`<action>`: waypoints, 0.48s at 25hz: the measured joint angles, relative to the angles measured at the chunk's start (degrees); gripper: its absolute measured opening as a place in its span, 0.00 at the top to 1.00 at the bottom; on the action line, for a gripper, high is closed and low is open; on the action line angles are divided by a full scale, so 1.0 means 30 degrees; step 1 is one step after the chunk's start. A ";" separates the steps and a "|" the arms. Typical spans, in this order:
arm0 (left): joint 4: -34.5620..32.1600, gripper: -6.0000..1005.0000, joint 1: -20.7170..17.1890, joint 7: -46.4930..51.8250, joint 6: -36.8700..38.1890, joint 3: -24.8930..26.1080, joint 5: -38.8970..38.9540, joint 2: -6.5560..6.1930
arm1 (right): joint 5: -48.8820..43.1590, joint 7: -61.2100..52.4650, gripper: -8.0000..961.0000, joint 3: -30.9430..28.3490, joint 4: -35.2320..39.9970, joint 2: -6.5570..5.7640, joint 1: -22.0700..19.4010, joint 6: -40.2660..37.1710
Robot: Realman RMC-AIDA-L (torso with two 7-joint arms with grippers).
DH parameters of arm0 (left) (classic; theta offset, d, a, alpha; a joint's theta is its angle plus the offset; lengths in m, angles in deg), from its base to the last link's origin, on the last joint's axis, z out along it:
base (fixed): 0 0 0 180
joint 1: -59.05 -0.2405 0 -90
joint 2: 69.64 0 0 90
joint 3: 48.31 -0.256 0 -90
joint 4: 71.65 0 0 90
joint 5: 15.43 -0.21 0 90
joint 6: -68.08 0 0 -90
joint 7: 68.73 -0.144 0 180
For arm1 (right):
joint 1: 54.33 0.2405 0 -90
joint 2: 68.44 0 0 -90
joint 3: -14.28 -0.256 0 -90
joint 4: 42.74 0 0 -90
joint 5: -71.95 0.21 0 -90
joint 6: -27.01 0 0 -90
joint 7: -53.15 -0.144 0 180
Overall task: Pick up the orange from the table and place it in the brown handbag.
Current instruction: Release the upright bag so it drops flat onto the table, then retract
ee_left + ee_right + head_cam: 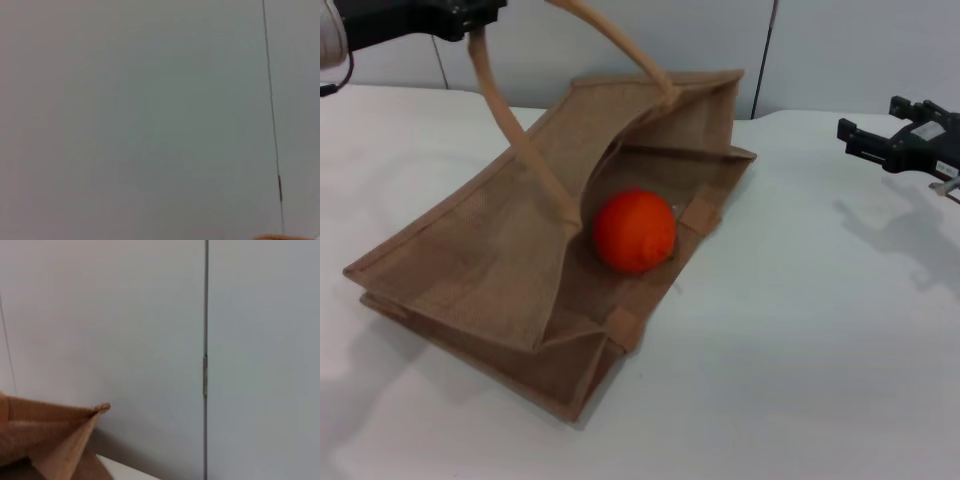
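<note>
The orange [634, 231] lies inside the open mouth of the brown handbag [480, 260], resting on the bag's lower side. The handbag lies flat on the white table [800, 350]. My left gripper [470, 18] is at the top left, half open and opening at one rope handle [510, 130], with the bag's upper side lifted open. My right gripper [882, 128] hovers open and empty over the table at the far right, well apart from the bag. A corner of the bag [60, 435] shows in the right wrist view.
A pale grey panelled wall [800, 50] stands behind the table. The left wrist view shows only that wall [150, 120]. Bare tabletop spreads to the right of and in front of the bag.
</note>
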 joint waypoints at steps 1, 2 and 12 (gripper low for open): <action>0.0163 0.53 0.0021 -0.0205 -0.0007 -0.0010 0.0208 0.0001 | -0.0001 0.0001 0.07 -0.0003 0.0002 0.0000 -0.0001 -0.0077; 0.0320 0.51 0.0041 -0.0417 -0.0019 -0.0024 0.0364 0.0002 | 0.0000 0.0002 0.07 -0.0006 0.0002 0.0000 0.0000 -0.0124; 0.1974 0.18 0.0608 -0.1239 -0.0177 0.0168 0.1117 -0.0073 | 0.0000 0.0004 0.07 -0.0012 0.0004 0.0106 0.0000 -0.0178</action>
